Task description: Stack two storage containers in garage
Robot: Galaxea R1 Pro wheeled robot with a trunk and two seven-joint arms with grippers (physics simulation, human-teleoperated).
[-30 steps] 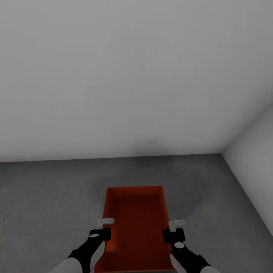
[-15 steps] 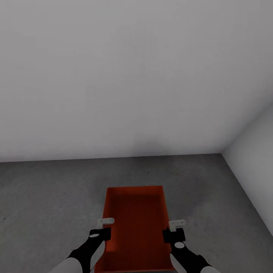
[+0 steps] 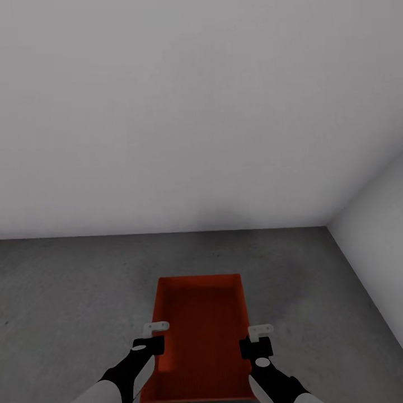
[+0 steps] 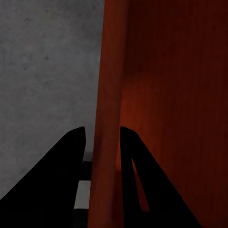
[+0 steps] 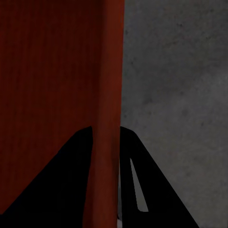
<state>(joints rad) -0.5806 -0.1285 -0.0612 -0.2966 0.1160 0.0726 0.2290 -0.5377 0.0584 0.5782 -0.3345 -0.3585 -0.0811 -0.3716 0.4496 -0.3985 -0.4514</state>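
Almost nothing has moved since the earlier frames: right gripper (image 3: pixel 255 340) has nudged a hair toward the bin, everything else is static (camera too).

Red-orange rectangular plastic storage container (image 3: pixel 200 330) sits low over the dark grey speckled concrete floor (image 3: pixel 67 291), near the corner where the plain white walls (image 3: pixel 184 112) meet. We're in the garage. Can't tell from these views whether the bin's bottom is touching the floor yet.

Risks from here:
- If it's not down and one side lets go first, the bin tips and lands skewed.
- Pulling the arms straight back with fingers straddling the walls would drag the bin.
- A crooked base bin makes the later stack harder.

Tool state:
- Left gripper (image 3: pixel 154 336): narrow opening, one finger either side of the bin's left long wall (image 4: pixel 108 118), with a gap between the outer finger and the wall.
- Right gripper: narrow opening, one finger either side of the right long wall (image 5: pixel 110 95), fingers close in on both faces, gripping it.
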